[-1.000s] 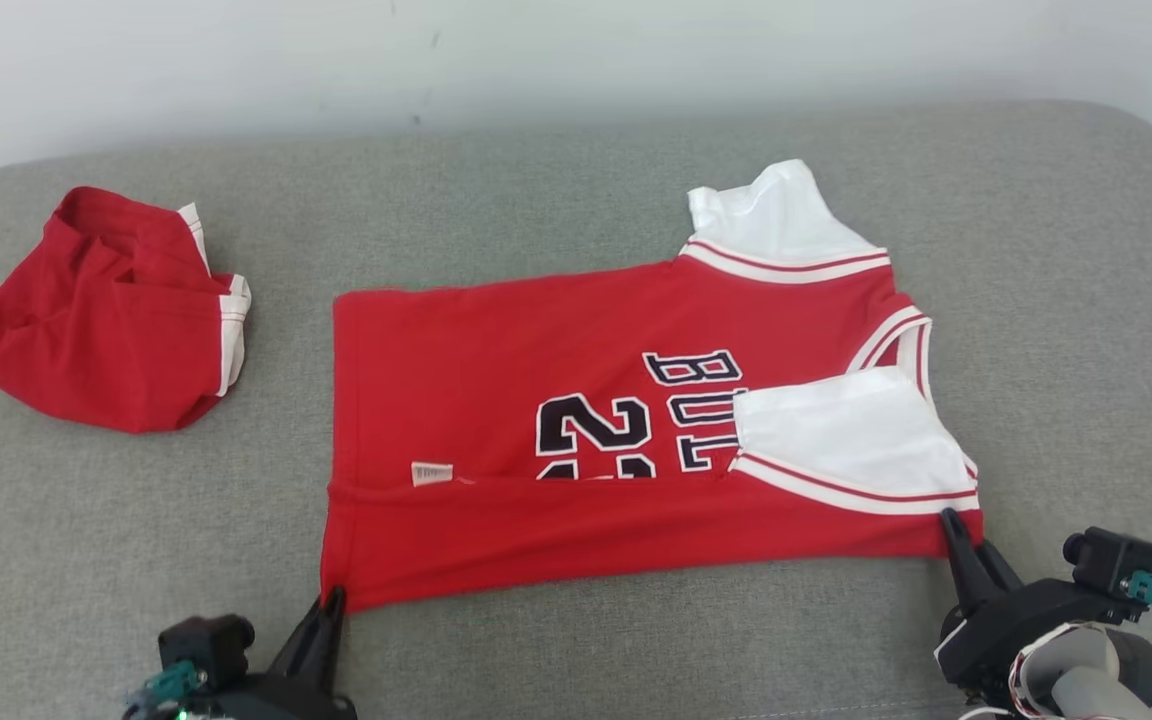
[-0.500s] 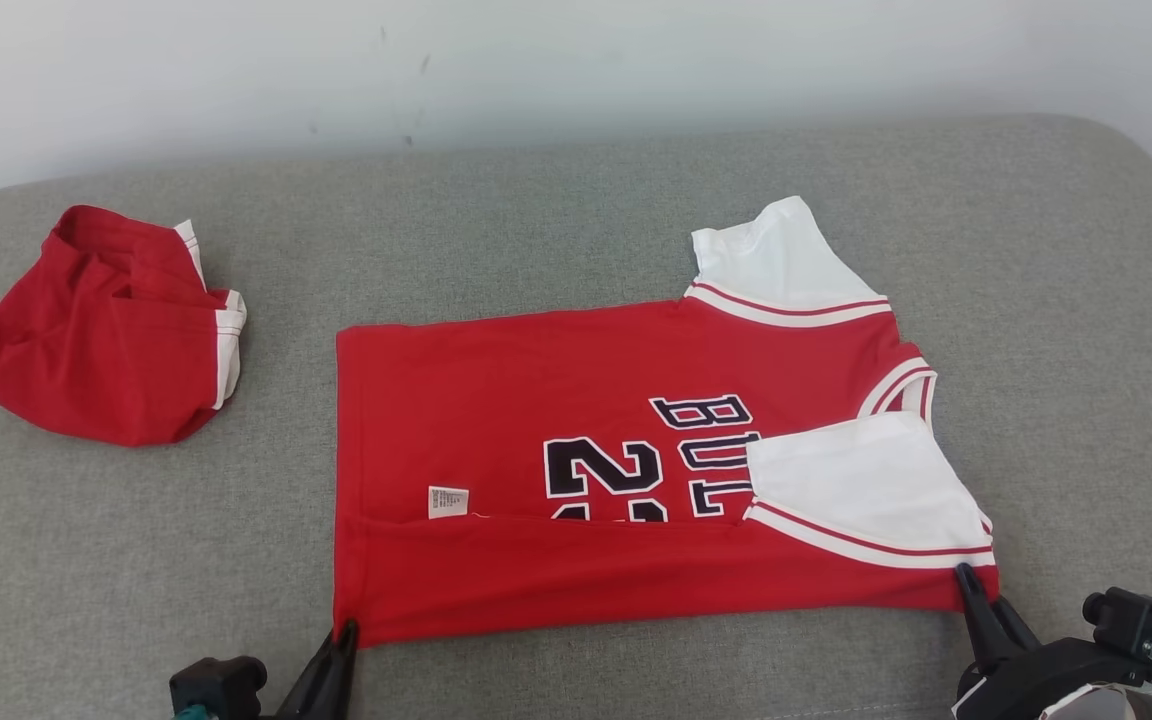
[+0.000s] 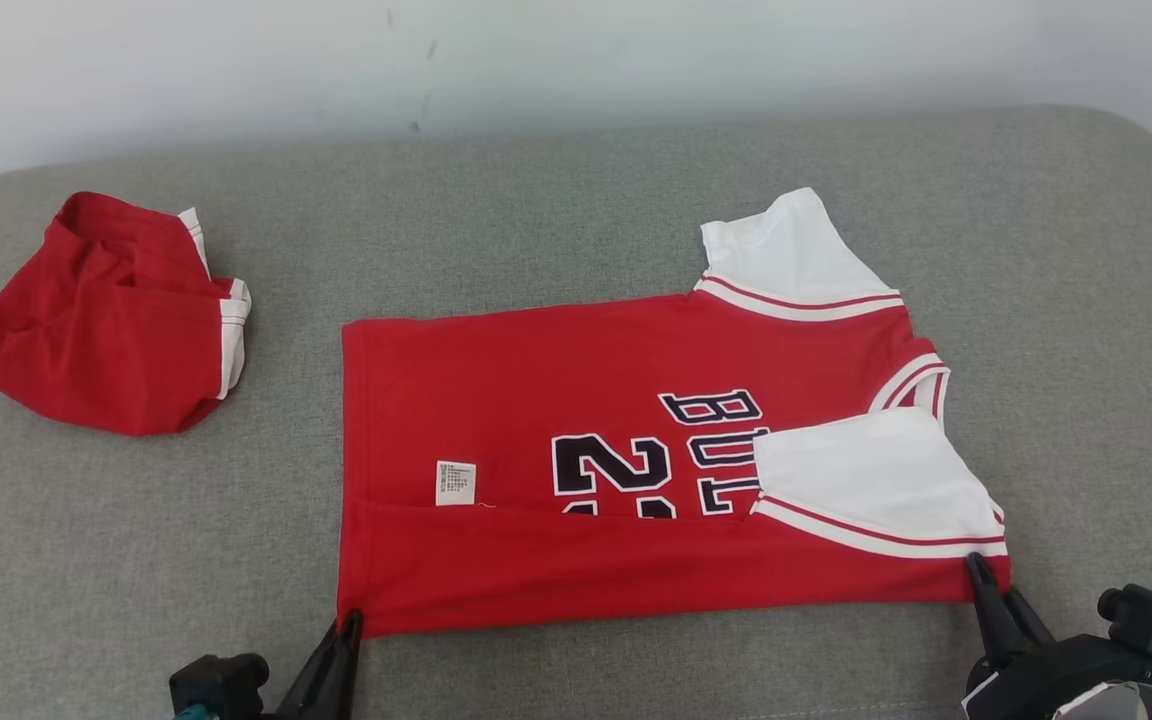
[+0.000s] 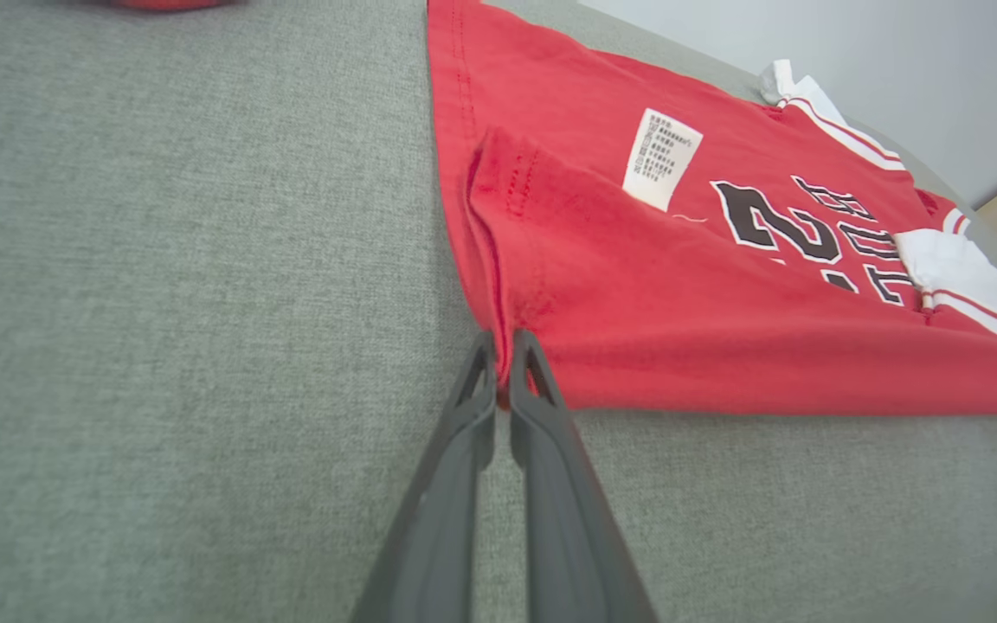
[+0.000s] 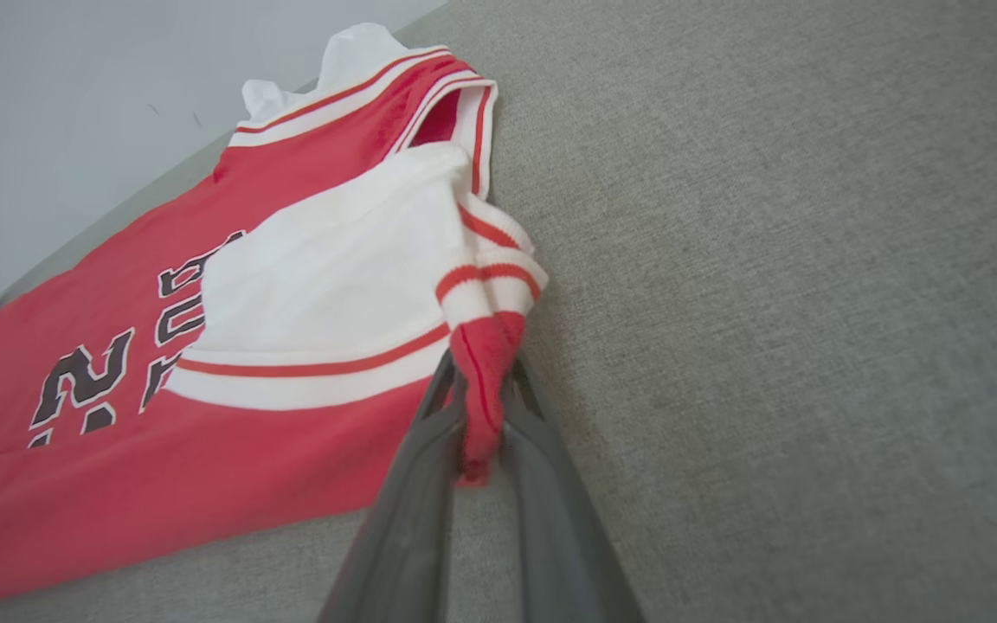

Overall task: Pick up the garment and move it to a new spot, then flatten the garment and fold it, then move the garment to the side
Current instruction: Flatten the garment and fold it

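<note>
Right of the red bundle [image 3: 96, 330], the jersey [image 3: 536, 400] lies flat on the grey cushion [image 3: 576, 200] with its near strip folded over. Since a second ago it's slid a touch toward the robot, and the care label [image 3: 455, 483] shows more. Left hand [image 3: 348, 625] and right hand [image 3: 976, 570] are each clamped on a near corner, so my guess is they're tugging it smooth before the next fold.
</note>
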Controlling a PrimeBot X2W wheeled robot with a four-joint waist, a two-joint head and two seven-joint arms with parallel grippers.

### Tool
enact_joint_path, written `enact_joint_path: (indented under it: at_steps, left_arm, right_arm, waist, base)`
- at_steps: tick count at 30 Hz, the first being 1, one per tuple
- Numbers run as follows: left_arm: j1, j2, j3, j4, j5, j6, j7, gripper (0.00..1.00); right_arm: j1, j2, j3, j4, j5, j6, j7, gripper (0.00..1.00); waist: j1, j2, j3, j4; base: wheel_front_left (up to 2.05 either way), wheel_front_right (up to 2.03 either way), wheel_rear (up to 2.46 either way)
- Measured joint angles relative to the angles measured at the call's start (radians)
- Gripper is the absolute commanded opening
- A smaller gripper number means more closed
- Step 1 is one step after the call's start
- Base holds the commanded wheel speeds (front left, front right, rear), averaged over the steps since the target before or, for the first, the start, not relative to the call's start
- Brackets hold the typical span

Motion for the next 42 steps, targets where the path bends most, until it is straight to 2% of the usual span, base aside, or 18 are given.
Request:
enact_joint_path:
  at_steps: [1,2,4,5,6,15,26,42]
  left_arm:
    - [0.001,0.001,0.000,-0.005,0.000,0.000,0.001,0.00]
    - [0.002,0.002,0.001,-0.010,0.000,0.003,0.001,0.18]
    - [0.006,0.004,0.002,-0.015,0.000,0.009,0.003,0.51]
    - [0.009,0.008,0.002,-0.018,0.000,0.010,0.009,0.92]
    - [0.016,0.011,0.002,-0.019,0.000,0.016,0.011,1.00]
    - [0.023,0.024,0.009,-0.052,0.000,0.034,0.027,1.00]
    - [0.022,0.051,0.041,-0.154,0.012,0.069,0.017,1.00]
    - [-0.033,0.061,0.049,-0.273,0.078,0.114,0.000,1.00]
  right_arm:
    - [0.000,0.000,-0.001,-0.002,0.000,0.000,0.000,0.24]
    - [0.000,0.000,-0.002,-0.004,0.000,0.000,0.000,0.45]
    - [0.001,-0.001,-0.004,-0.008,0.000,0.000,0.000,1.00]
    - [0.002,-0.002,-0.005,-0.009,0.000,0.000,-0.001,1.00]
    - [0.002,-0.003,-0.006,-0.011,0.000,0.000,-0.001,1.00]
    - [0.014,-0.012,-0.016,-0.027,0.000,-0.005,-0.001,1.00]
    - [0.037,-0.053,-0.066,-0.082,-0.001,-0.044,-0.009,1.00]
    - [0.037,-0.038,-0.069,-0.338,-0.119,-0.093,-0.010,1.00]
  waist:
    - [0.0000,0.0000,0.001,0.000]
    - [0.0000,0.0000,0.001,0.001]
    - [0.0000,0.0000,0.002,0.001]
    - [0.0000,0.0000,0.002,0.001]
    - [0.0000,0.0000,0.003,0.001]
    - [0.0000,0.0000,0.003,0.000]
    - [0.0000,0.0000,-0.005,0.000]
    - [0.0002,0.0000,-0.020,-0.016]
  base:
    - [0.00,0.00,0.00]
    - [0.00,0.00,0.00]
    - [0.00,0.00,0.00]
    - [0.00,0.00,0.00]
    - [0.00,0.00,0.00]
    - [0.00,0.00,0.00]
    - [0.00,0.00,0.00]
    - [0.00,0.00,0.00]
